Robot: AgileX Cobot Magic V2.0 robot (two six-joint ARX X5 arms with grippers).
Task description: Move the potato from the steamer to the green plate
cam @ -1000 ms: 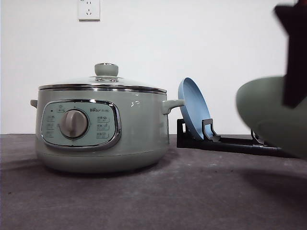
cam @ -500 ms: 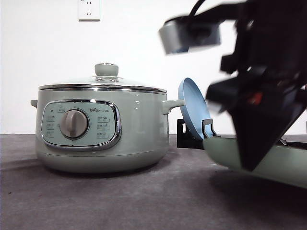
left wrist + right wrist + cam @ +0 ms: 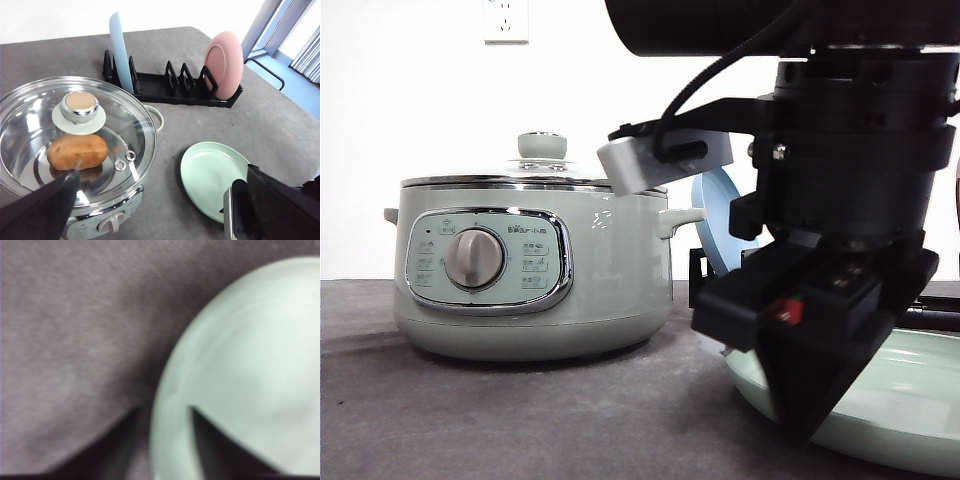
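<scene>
— So, how many plates do you count?

— Three. One green plate (image 3: pixel 212 172) flat on the table (image 3: pixel 280 125) beside the steamer (image 3: pixel 535 270); one blue plate (image 3: pixel 120 50) and one pink plate (image 3: pixel 224 64) upright in the black rack (image 3: pixel 170 87) behind the steamer.

— And the potato (image 3: pixel 77 151)?

— One, inside the steamer, under the glass lid (image 3: pixel 75 135), just below the green knob (image 3: pixel 79 110).

— The grippers?

— The right gripper (image 3: pixel 162 415) hangs over the green plate's rim on the side away from the rack; its two dark fingertips (image 3: pixel 125 427) stand apart with the rim between them, but the picture is blurred and I cannot see whether they touch it. The left gripper (image 3: pixel 150 210) is cut off: two dark fingers spread wide, holding nothing.

— Anything hidden?

— The right arm (image 3: pixel 850 180) covers most of the rack.
</scene>
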